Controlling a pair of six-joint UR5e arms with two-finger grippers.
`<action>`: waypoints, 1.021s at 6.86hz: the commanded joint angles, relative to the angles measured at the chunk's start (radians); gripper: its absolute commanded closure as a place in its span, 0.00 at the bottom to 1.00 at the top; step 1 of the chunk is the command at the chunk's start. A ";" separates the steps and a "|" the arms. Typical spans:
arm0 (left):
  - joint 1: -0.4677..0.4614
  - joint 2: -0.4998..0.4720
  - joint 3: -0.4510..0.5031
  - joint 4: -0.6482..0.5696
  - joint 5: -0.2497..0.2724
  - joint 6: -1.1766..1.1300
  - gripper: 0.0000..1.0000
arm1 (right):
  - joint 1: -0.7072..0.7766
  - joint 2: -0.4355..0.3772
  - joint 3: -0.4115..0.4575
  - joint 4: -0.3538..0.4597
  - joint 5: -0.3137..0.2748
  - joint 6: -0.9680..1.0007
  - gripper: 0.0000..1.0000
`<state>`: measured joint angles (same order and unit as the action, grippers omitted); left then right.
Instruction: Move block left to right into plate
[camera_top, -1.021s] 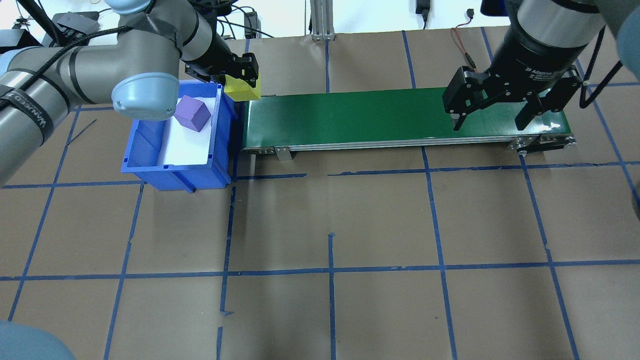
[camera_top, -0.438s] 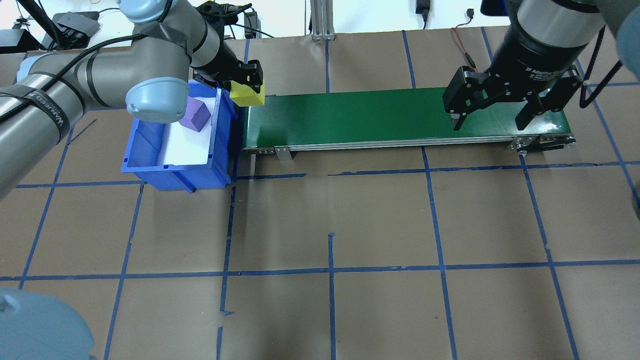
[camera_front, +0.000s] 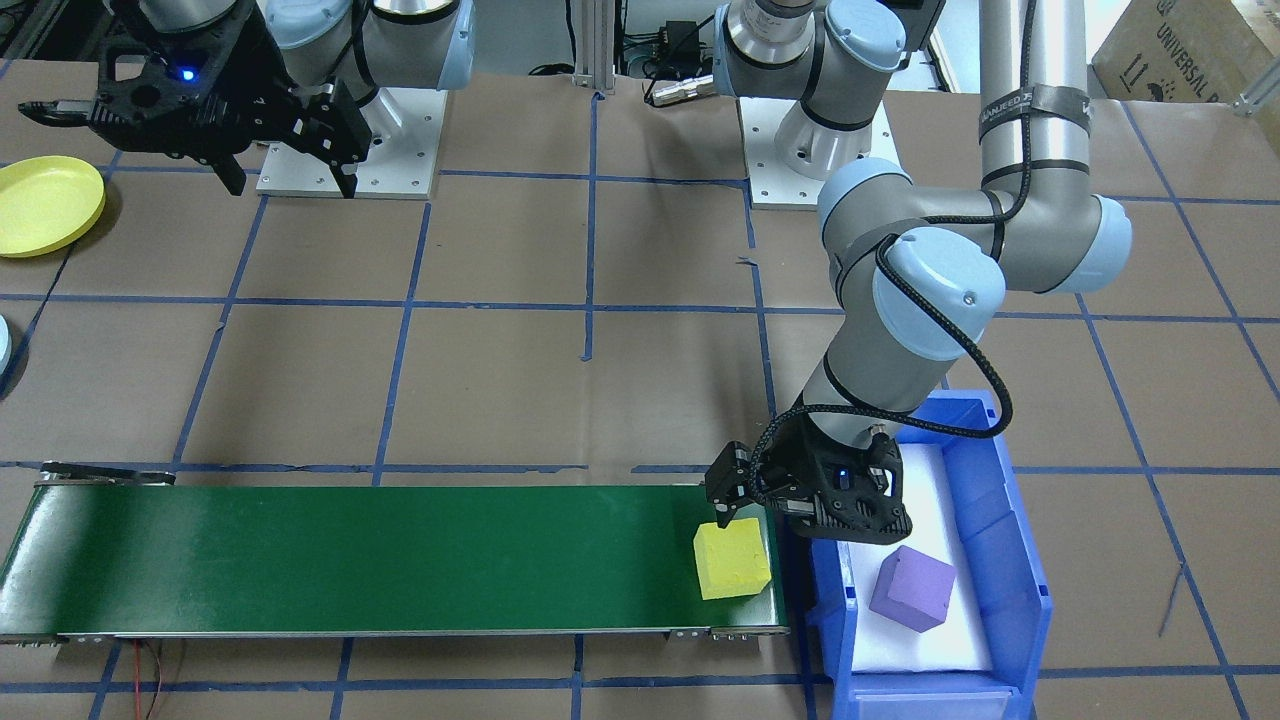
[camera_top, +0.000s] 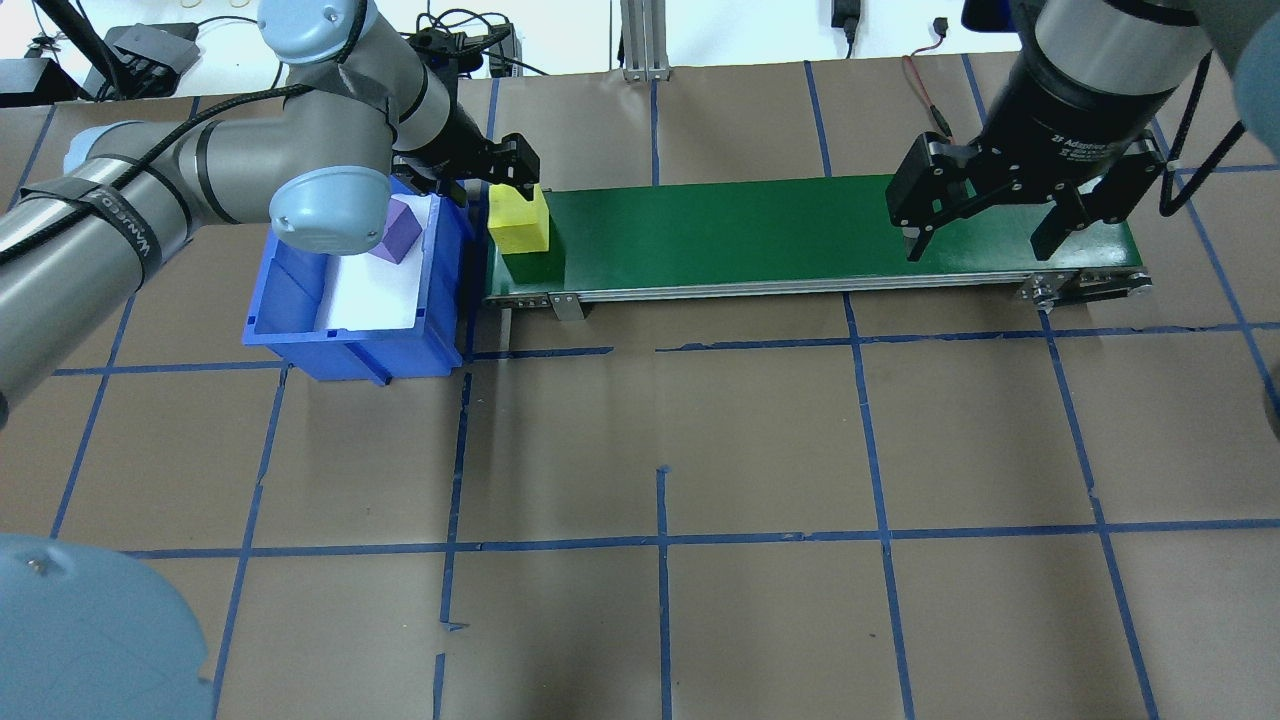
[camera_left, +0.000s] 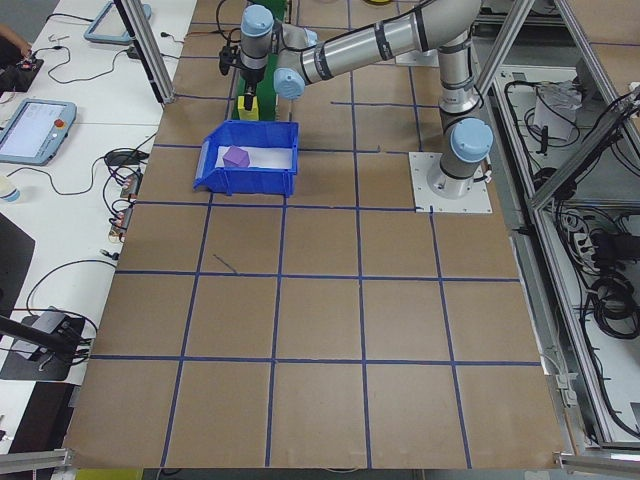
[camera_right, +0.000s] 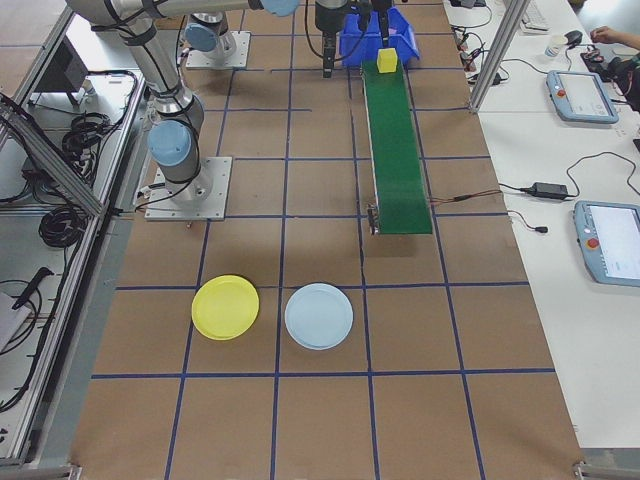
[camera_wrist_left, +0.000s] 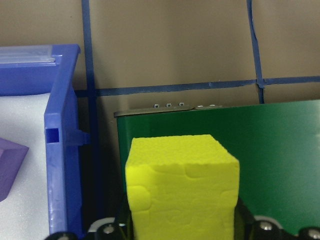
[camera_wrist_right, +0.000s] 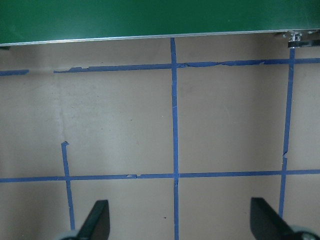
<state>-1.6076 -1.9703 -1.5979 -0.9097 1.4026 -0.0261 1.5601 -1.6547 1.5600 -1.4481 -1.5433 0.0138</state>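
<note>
In the front-facing view our left gripper (camera_front: 722, 520) is above the yellow block (camera_front: 732, 561), which sits on the green conveyor belt (camera_front: 350, 560) at its end beside the blue bin (camera_front: 1010, 560). We cannot tell here whether the jaws are released. The yellow plate (camera_front: 45, 205) lies near our right gripper (camera_front: 200, 170), well apart from the block.

In the overhead view our right gripper has its jaws spread wide over the belt's far end, we judge to wait for the block; the belt between is free.

In the left wrist view the block fills the space between the jaws, and contact is not visible
</note>
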 joint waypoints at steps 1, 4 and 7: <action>0.000 0.039 0.013 0.000 0.009 -0.001 0.00 | 0.000 0.000 0.000 0.000 0.000 0.000 0.00; 0.015 0.106 0.070 -0.075 0.062 0.046 0.00 | -0.003 0.001 -0.001 0.000 -0.006 0.000 0.00; 0.119 0.096 0.072 -0.075 0.087 0.178 0.00 | -0.118 0.009 -0.002 0.008 0.050 -0.124 0.00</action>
<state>-1.5323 -1.8675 -1.5272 -0.9842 1.4871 0.0961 1.5019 -1.6491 1.5568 -1.4434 -1.5314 -0.0648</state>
